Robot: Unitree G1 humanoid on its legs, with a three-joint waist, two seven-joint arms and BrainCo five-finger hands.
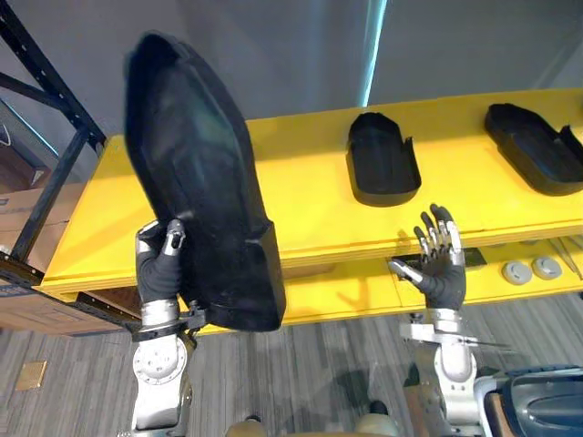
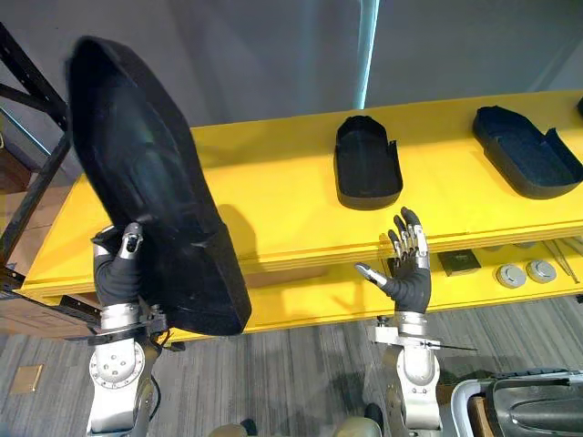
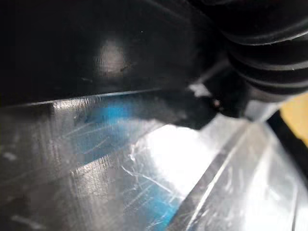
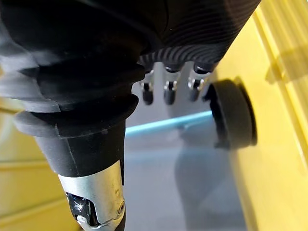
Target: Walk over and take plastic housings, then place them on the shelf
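My left hand [image 1: 160,269] is shut on a large black plastic housing [image 1: 196,173], holding it upright and tilted over the left end of the yellow shelf [image 1: 310,196]. The housing's dark inner wall [image 3: 96,48] fills much of the left wrist view. Two more black housings lie on the shelf top: one in the middle [image 1: 383,159] and one at the right [image 1: 537,146]. My right hand [image 1: 439,264] is open, fingers spread, in front of the shelf's front edge, holding nothing. The middle housing [image 4: 233,115] shows past its fingers [image 4: 166,91].
A lower yellow level holds two round grey discs [image 1: 531,269] and a small dark square part [image 2: 460,261]. A black metal rack frame [image 1: 50,137] stands at the left with cardboard boxes [image 1: 23,214] behind it. Grey wall lies behind the shelf, grey floor below.
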